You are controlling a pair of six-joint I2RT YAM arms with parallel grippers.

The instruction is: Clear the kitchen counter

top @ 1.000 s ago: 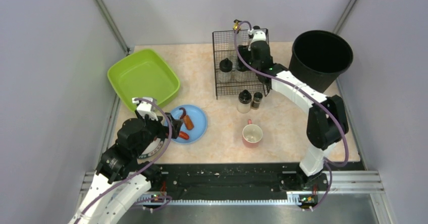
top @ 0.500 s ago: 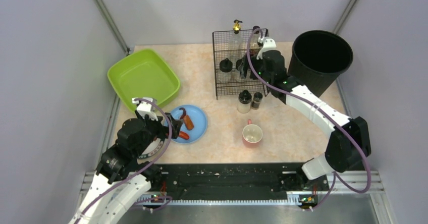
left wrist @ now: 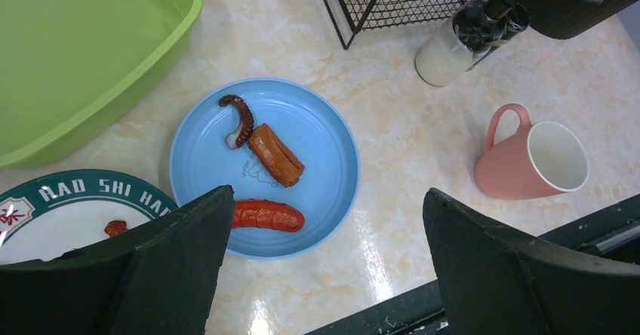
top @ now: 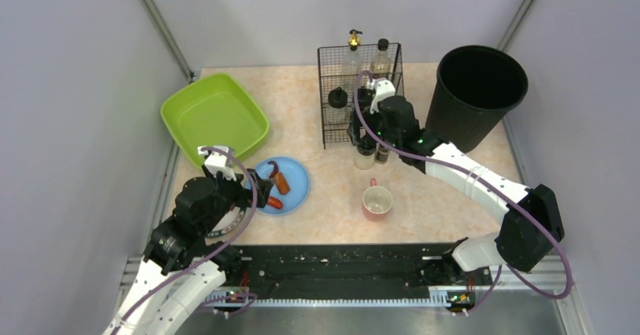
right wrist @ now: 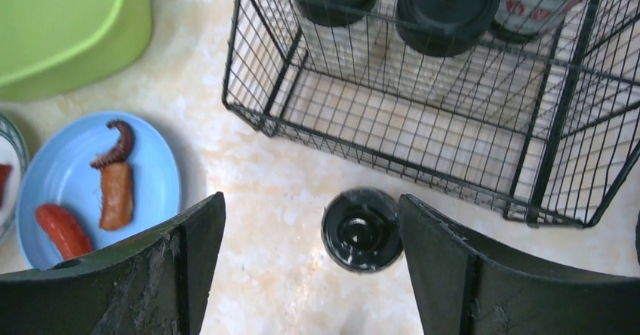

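While the left tool (left wrist: pixel 328 199) is hovering spread and empty above the blue plate (left wrist: pixel 317 146) on the surface (left wrist: pixel 423 146) underlying everything, a tilted lift is risking spilling its sausage (left wrist: pixel 268 216). Further right, the right tool (right wrist: pixel 309 199), likewise spread, is hanging over the black-capped jar (right wrist: pixel 361 229) beside the wire rack (right wrist: pixel 423 146); off-centre closing is threatening a topple.

From above, my right arm (top: pixel 453 165) covers only the tops of the 2 small jars (top: pixel 366 156) in front of the wire rack (top: pixel 336 135), and I can see white contents in one, but I can't tell the other's contents. My left arm (top: pixel 200 207) hides nearly all of the lettered plate (top: pixel 229 226). On the left wrist view that plate runs off the left edge and behind a finger of my left gripper (left wrist: pixel 328 193), cutting its lettering short. The green tub (left wrist: pixel 75 48) is cropped there too. On the right wrist view the top edge cuts the rack's bottles (right wrist: pixel 445 3).
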